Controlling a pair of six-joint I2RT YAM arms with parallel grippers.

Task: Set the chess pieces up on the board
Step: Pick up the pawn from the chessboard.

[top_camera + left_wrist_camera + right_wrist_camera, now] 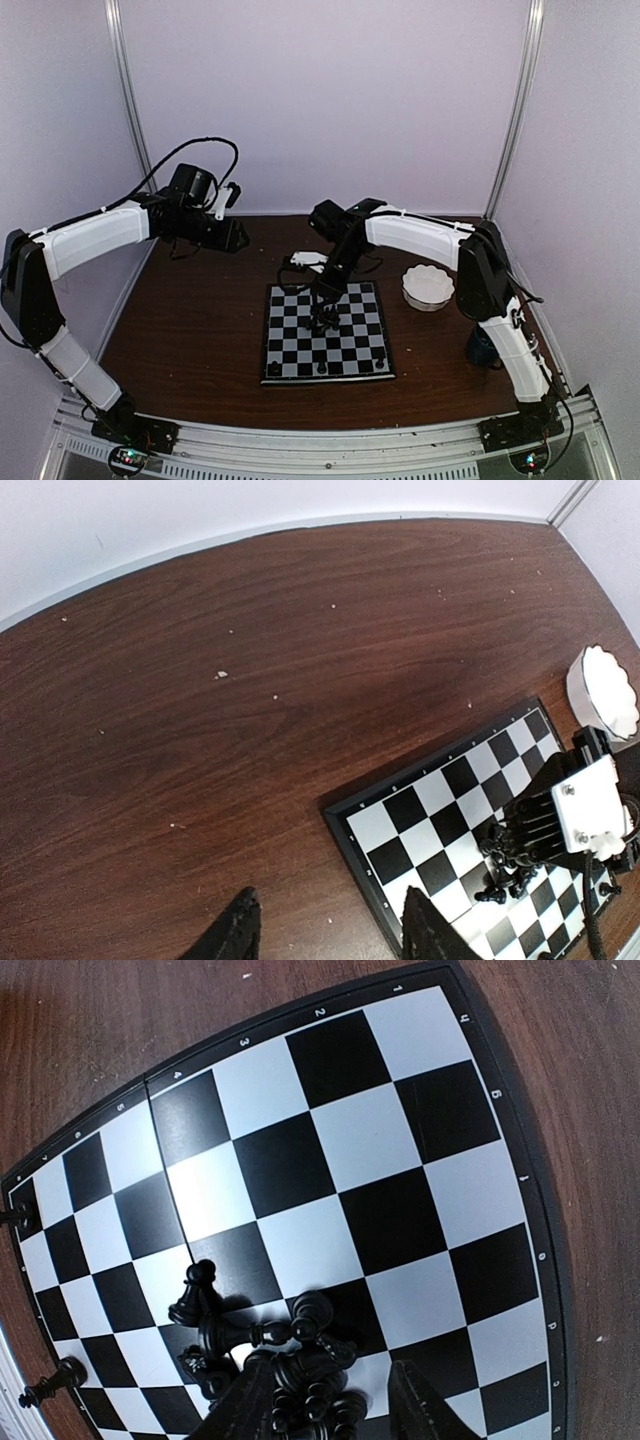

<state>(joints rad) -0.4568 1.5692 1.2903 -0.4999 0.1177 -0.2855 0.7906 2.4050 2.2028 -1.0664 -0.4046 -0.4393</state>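
Your right pincer [325, 1395] hangs low over the middle of the board [300, 352], fingers spread and released on either side of a jumbled heap of black chess pieces [290, 1345] — some upright, some tipped against one another — while three lone pieces sit out at the board's rim. Your left pincer [330, 925] is held high above the brown worktop [250, 680], off the board's far-left corner, its fingers apart and gripping nothing. The white bowl [427, 287] stands just to the right of the board.
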